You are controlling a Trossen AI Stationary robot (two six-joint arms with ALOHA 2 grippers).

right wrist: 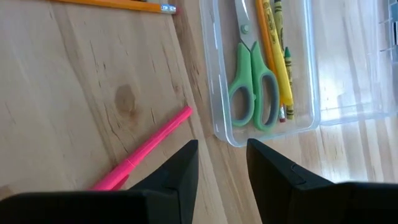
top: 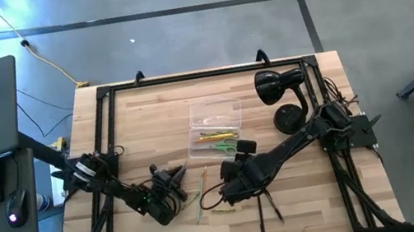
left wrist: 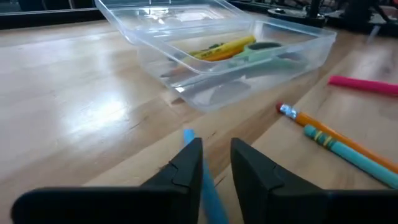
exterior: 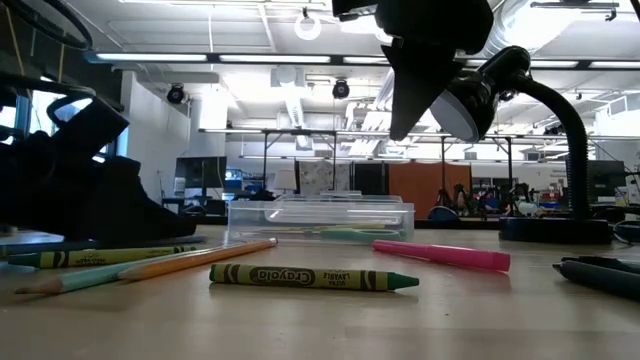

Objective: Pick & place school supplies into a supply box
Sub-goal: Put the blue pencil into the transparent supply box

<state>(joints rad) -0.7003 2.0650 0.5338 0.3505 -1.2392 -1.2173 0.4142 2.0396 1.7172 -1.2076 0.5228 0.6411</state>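
Note:
The clear supply box [top: 215, 135] sits mid-table with its lid open on the far side. Green-handled scissors [right wrist: 252, 87] and yellow and orange pencils [right wrist: 278, 59] lie in it. My left gripper [left wrist: 216, 146] is low on the table's near left [top: 171, 175], pointing at the box, closing on a blue pen [left wrist: 205, 183]. My right gripper [right wrist: 222, 146] is open and holds nothing. It hangs raised [exterior: 405, 115] just off the box's near end, over a pink marker [right wrist: 146, 152]. An orange pencil [exterior: 200, 257], a teal pencil [left wrist: 348, 152] and green crayons [exterior: 315, 277] lie on the wood. My left gripper has the blue pen between its two fingers, and the pen lies along them. Its blue end [left wrist: 188, 134] sticks out past the fingertips toward the box. The fingers come in low and nearly level from the table's near left. I cannot tell whether the pen is clear of the table.
A black desk lamp [top: 280, 92] stands at the far right, its base [exterior: 555, 230] right of the box. Dark pens [top: 265, 209] lie near the near edge. A black frame rails the table's edges. A laptop stand is off to the left.

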